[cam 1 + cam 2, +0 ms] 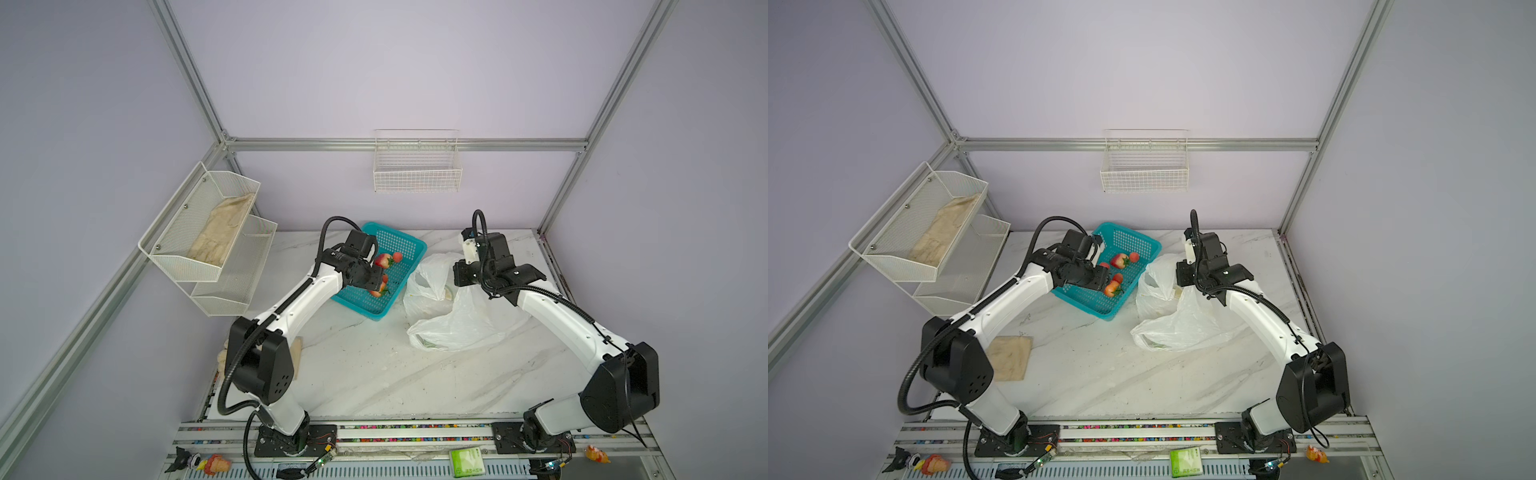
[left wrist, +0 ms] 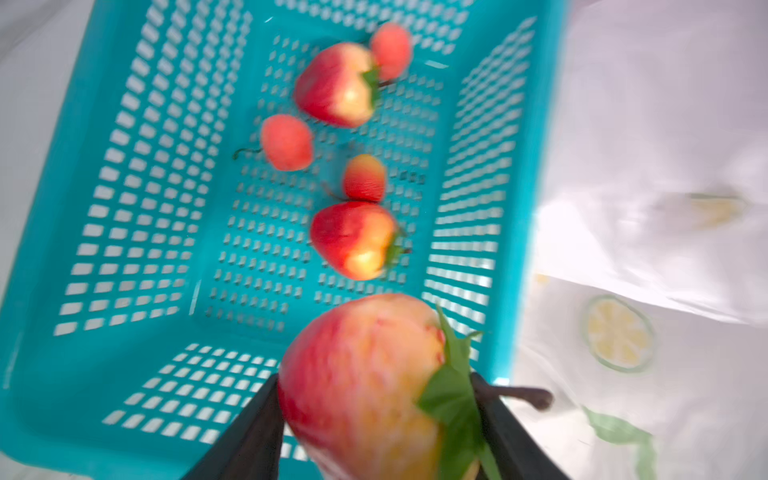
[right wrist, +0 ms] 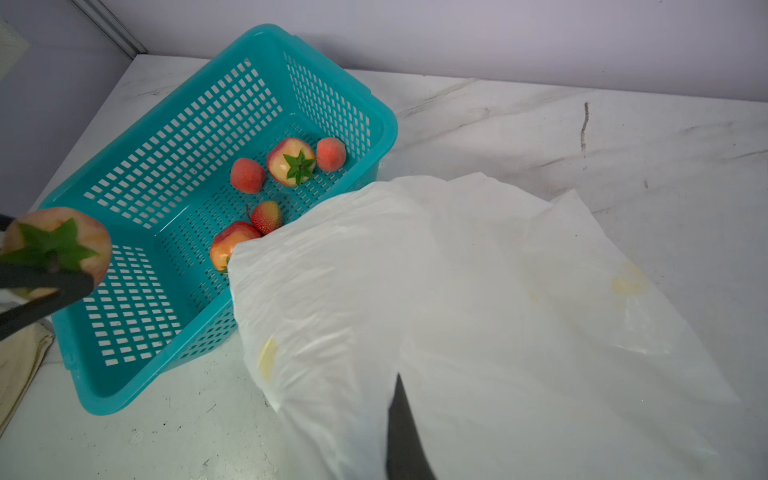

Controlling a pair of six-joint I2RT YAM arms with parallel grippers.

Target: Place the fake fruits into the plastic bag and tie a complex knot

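Observation:
My left gripper (image 2: 374,380) is shut on a large red-and-yellow fake fruit (image 2: 357,374) with a green cap, held above the near end of the teal basket (image 2: 124,208). In both top views the held fruit (image 1: 376,292) (image 1: 1112,289) hangs over the basket. Several more fake fruits (image 3: 291,161) (image 2: 353,239) lie on the basket floor. The plastic bag (image 3: 478,291) (image 1: 457,320), translucent white with lemon prints, lies just right of the basket. My right gripper (image 3: 401,440) (image 1: 459,278) is shut on the bag's raised edge, and the film hides one finger.
A wire shelf (image 1: 208,232) holding a beige cloth hangs on the left wall. A wire basket (image 1: 417,166) hangs on the back wall. A beige cloth (image 1: 1009,357) lies by the left arm's base. A green packet (image 1: 467,459) and small toy figures sit on the front rail.

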